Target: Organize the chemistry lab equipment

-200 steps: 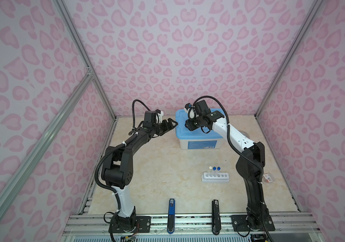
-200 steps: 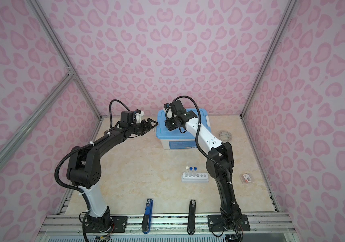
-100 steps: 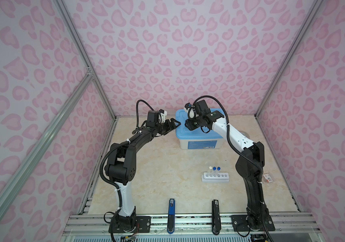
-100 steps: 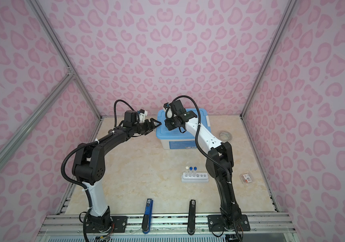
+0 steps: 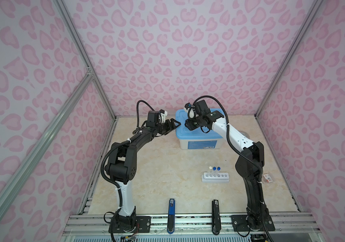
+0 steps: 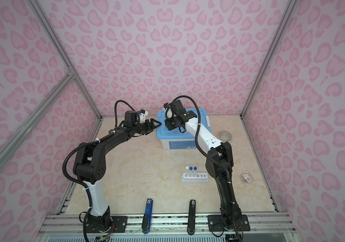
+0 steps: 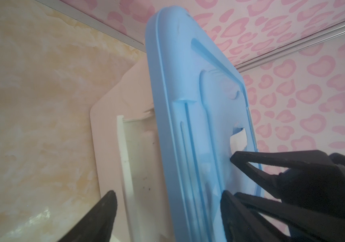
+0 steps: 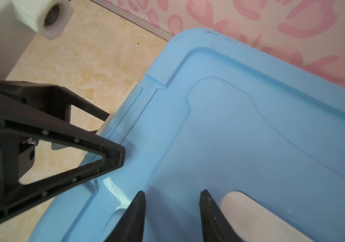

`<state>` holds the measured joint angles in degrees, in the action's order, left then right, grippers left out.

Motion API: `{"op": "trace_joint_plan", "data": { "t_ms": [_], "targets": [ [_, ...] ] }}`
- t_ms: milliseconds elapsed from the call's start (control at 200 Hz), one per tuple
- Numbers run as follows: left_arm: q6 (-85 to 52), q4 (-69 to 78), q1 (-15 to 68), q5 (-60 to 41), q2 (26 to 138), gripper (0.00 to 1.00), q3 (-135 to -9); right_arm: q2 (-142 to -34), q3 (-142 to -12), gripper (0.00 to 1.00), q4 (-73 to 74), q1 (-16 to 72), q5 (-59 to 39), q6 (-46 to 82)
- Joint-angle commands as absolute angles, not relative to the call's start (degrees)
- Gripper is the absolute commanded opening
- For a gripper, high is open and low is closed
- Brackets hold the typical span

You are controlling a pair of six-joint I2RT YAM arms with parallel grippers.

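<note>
left end effector (image 5: 176, 125): spread, at blue lid (image 5: 188, 135) edge | right end effector (image 5: 189, 125): over lid | rack (image 5: 222, 178): three tubes (image 5: 214, 171)

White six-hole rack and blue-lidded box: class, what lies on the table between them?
Nothing: in both top views the table between the rack and the box is bare.

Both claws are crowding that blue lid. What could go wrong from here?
1. The left gripper and right gripper sit very near each other at the edge of the blue lid; they might bump.
2. The left jaws straddle that edge, not yet clamped; a shallow bite could slip.
3. A stuck lid might drag the whole box.
</note>
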<state>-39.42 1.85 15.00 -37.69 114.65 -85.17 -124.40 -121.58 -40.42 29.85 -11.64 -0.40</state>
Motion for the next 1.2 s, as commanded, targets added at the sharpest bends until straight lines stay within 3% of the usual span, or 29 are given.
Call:
{"op": "trace_joint_plan", "data": {
  "t_ms": [0, 155, 815, 1195],
  "targets": [
    [-39.4, 3.8, 15.0, -38.5, 114.8, 0.76, -85.9, -125.4, -121.2, 0.43, -43.0, 29.8, -12.0, 0.3],
    [-38.0, 1.8, 15.2, -37.2, 114.2, 0.7, -86.5, -125.2, -120.9, 0.43, -42.9, 29.9, -12.0, 0.3],
    [-34.1, -3.6, 16.5, -33.3, 112.3, 0.58, -88.7, -125.0, -120.3, 0.43, -42.2, 30.2, -12.2, 0.5],
    [-31.7, -7.5, 17.4, -30.8, 111.6, 0.56, -90.7, -125.0, -120.2, 0.43, -41.9, 30.4, -12.2, 0.5]
  ]
}}
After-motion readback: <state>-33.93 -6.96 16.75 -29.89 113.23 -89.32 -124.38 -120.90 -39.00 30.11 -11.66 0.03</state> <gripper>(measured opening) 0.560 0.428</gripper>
